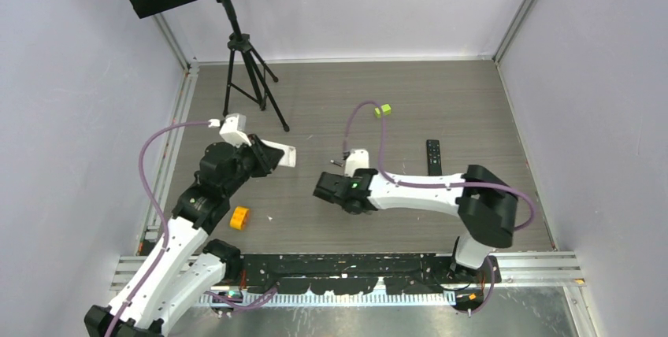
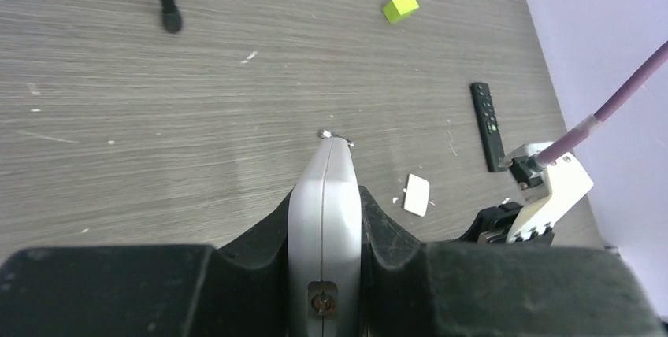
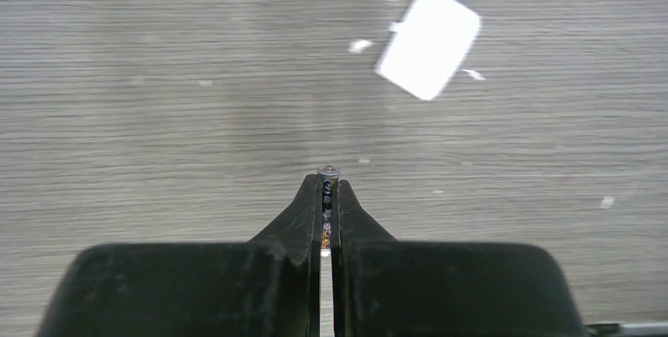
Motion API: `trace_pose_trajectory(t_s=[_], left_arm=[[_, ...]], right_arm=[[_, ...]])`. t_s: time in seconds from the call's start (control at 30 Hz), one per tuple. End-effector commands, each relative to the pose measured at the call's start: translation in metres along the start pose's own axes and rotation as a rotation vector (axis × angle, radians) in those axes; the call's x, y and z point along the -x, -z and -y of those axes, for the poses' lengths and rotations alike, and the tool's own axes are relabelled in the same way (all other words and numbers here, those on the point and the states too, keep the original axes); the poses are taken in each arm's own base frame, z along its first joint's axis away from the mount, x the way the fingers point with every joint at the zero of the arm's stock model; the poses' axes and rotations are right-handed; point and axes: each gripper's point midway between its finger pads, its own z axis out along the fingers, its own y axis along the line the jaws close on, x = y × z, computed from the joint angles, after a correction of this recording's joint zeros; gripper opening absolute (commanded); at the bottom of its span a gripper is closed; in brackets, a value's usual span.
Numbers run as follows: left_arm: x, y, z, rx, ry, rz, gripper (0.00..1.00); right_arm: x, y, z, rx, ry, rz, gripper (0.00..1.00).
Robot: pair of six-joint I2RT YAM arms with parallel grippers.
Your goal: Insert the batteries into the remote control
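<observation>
Clamping battery (image 3: 328, 174) in R jaws (wrist cam only), L jaws gripping white remote (image 2: 324, 211), visible overhead too.

Battery (image 3: 328, 173) is mostly hidden between the right gripper's (image 3: 328, 186) fingers; only its metal end and a thin strip of its body show. White remote's (image 2: 324, 168) near end is hidden inside the left gripper (image 2: 324, 203). A speck (image 2: 335, 135) at its tip is too small to identify. White piece (image 3: 428, 42) is blurred.

The top external camera looks steeply down from high behind the near edge of the table (image 1: 410, 101), taking in all of it. The left wrist camera faces low across it toward the lime-green block (image 2: 400, 7) and black remote (image 2: 488, 124), both shared with the overhead view. The right wrist camera looks from close above at a white flat piece (image 3: 428, 42), which the left wrist view also shows.
</observation>
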Motion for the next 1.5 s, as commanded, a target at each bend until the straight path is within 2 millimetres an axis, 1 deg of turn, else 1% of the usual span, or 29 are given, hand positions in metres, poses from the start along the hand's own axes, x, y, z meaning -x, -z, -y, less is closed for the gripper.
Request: trace_pose_trajectory(t_s=[0.0,0.13,0.23,0.37,0.47,0.6,0.7,0.77,0.83,0.87,0.9,0.97,1.0,1.03,1.2,1.27,1.33,1.37,1.4,1.47], left_arm=[[0.009,-0.012,0.039,-0.212,0.025,0.046,0.00],[0.002,-0.023,0.030,-0.186,0.059,0.059,0.00],[-0.002,-0.026,0.023,-0.157,0.077,0.057,0.00],[0.004,-0.025,0.024,-0.165,0.079,0.085,0.00],[0.007,-0.022,0.029,-0.178,0.065,0.077,0.00],[0.001,-0.018,0.035,-0.207,0.044,0.032,0.00],[-0.005,-0.018,0.034,-0.213,0.045,0.015,0.00],[-0.009,-0.019,0.034,-0.221,0.045,0.003,0.00],[-0.012,-0.020,0.034,-0.228,0.047,-0.003,0.00],[-0.013,-0.021,0.035,-0.235,0.047,-0.002,0.00],[-0.015,-0.022,0.035,-0.239,0.046,-0.004,0.00],[-0.019,-0.023,0.032,-0.236,0.046,-0.015,0.00],[-0.021,-0.024,0.032,-0.235,0.045,-0.021,0.00],[-0.018,-0.025,0.034,-0.244,0.041,-0.004,0.00],[-0.014,-0.028,0.033,-0.240,0.021,0.008,0.00],[-0.014,-0.029,0.034,-0.243,0.015,0.004,0.00],[-0.014,-0.030,0.037,-0.261,0.013,0.004,0.00],[-0.015,-0.031,0.038,-0.271,0.013,0.002,0.00],[-0.016,-0.032,0.039,-0.279,0.015,-0.001,0.00],[-0.018,-0.034,0.041,-0.294,0.020,-0.009,0.00]], right_arm=[[-0.004,0.000,0.039,-0.010,0.108,-0.022,0.00],[-0.010,-0.003,0.054,0.009,0.138,-0.050,0.05],[-0.016,-0.005,0.061,0.017,0.138,-0.090,0.08],[-0.025,-0.009,0.065,0.025,0.146,-0.125,0.10],[-0.030,-0.011,0.063,0.034,0.142,-0.153,0.11],[-0.041,-0.017,0.057,0.058,0.105,-0.196,0.12],[-0.053,-0.025,0.058,0.045,0.099,-0.234,0.14],[-0.058,-0.026,0.058,0.041,0.093,-0.254,0.19],[-0.060,-0.024,0.058,0.045,0.086,-0.263,0.32],[-0.060,-0.022,0.059,0.043,0.082,-0.264,0.38],[-0.059,-0.021,0.060,0.042,0.079,-0.267,0.40],[-0.061,-0.018,0.061,0.037,0.081,-0.283,0.41],[-0.063,-0.017,0.061,0.035,0.084,-0.296,0.41],[-0.065,-0.017,0.062,0.032,0.086,-0.304,0.40],[-0.078,-0.020,0.060,0.022,0.066,-0.367,0.21],[-0.079,-0.021,0.061,0.011,0.056,-0.367,0.14],[-0.069,-0.019,0.064,-0.005,0.043,-0.328,0.07],[-0.061,-0.017,0.064,-0.006,0.034,-0.295,0.05],[-0.052,-0.015,0.063,-0.001,0.025,-0.259,0.04],[-0.026,-0.007,0.061,0.018,-0.006,-0.162,0.02]])
